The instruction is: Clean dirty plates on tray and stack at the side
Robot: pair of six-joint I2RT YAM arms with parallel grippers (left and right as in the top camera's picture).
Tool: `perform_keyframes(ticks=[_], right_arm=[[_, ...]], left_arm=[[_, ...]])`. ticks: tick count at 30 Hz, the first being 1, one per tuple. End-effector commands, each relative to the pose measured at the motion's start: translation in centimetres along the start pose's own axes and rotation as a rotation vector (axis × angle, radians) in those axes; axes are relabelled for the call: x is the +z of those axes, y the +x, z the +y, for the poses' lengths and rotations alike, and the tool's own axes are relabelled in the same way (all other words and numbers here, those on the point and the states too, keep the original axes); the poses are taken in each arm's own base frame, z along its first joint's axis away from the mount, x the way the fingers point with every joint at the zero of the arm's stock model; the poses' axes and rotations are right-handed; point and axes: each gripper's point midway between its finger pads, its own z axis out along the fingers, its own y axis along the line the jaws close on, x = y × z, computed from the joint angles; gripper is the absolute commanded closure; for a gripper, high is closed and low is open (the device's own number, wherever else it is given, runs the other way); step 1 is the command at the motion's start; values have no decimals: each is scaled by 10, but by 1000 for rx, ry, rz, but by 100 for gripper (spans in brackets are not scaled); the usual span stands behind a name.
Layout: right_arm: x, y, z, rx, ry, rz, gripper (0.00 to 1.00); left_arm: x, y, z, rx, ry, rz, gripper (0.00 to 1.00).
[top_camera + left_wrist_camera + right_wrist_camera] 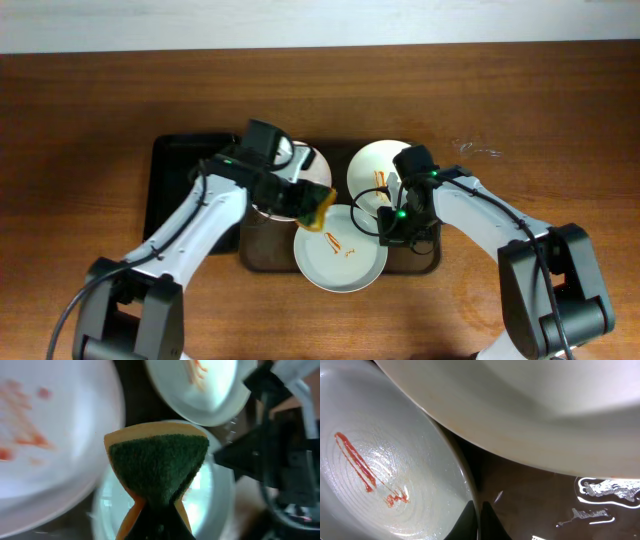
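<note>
Wood-grain table [80,100] runs under everything, with a pale strip of wall along its far edge. On the outer side of the left gripper [308,200], to its left, lies a narrow black tray [175,190], partly crossed by the white left arm. The gripper hangs over the dark brown tray [262,255], and the first plate [308,160] sits beneath its wrist, mostly hidden by the arm. Its fingers are clamped tight on a sponge [318,208], pinching it at the waist so that the orange body bulges and the green scouring face points toward the wrist. The sponge sits over the far-left edge of the near plate [340,262]; whether it touches cannot be told. That plate lies between the two grippers at the front of the brown tray, with orange-brown sauce [357,462] streaked across its centre. Just beyond the right gripper [378,228] is the far plate [372,160], also streaked, its near part covered by the gripper's black body. The right gripper's fingers are drawn almost together, one on each side of the near plate's rim, nipping it at its right edge. From the left wrist, the right arm's dark bulk stands close beside the sponge on its right.
</note>
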Motion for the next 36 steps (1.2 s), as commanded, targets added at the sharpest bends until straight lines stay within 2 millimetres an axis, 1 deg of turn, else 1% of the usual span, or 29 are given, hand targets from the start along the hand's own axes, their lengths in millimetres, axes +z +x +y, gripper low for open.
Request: perform_keyframes(ticks=[1, 3, 6, 7, 12, 14, 16, 19, 23, 24, 27, 28, 31, 32, 33, 35, 36], right_arm=[[4, 3, -6, 12, 35, 10, 96], [4, 4, -6, 13, 36, 12, 96], [4, 4, -7, 13, 36, 13, 96], [4, 5, -7, 14, 37, 15, 96], [4, 5, -7, 14, 37, 15, 96], [4, 5, -7, 14, 37, 15, 96], [4, 5, -7, 14, 37, 16, 96], [4, 5, -7, 14, 37, 16, 96], [4, 5, -7, 14, 37, 16, 96], [4, 5, -7, 14, 37, 16, 96], [4, 5, -7, 15, 37, 16, 96], [4, 6, -7, 16, 38, 19, 96], [4, 7, -7, 18, 40, 26, 96], [4, 7, -7, 18, 40, 25, 96], [4, 7, -7, 18, 40, 26, 96], [4, 8, -7, 19, 40, 27, 96], [4, 8, -8, 20, 41, 30, 96]], left_arm=[[6, 7, -30, -107, 123, 44, 100], [11, 10, -45, -114, 241, 83, 100], [29, 17, -47, -186, 324, 143, 100], [37, 21, -44, -219, 329, 167, 100], [55, 37, -33, -332, 323, 245, 100], [61, 52, -27, -398, 311, 277, 100], [64, 60, -29, -400, 332, 289, 100], [69, 65, -30, -398, 338, 291, 100], [78, 71, -48, -355, 348, 308, 100], [81, 75, -50, -366, 327, 318, 100], [90, 81, -45, -409, 238, 319, 100], [91, 80, -41, -423, 215, 312, 100], [93, 70, -7, -472, 77, 238, 100], [91, 65, 9, -486, 22, 202, 100], [89, 60, 22, -498, -15, 172, 100], [82, 53, 39, -497, -51, 135, 100], [75, 49, 48, -491, -73, 115, 100]])
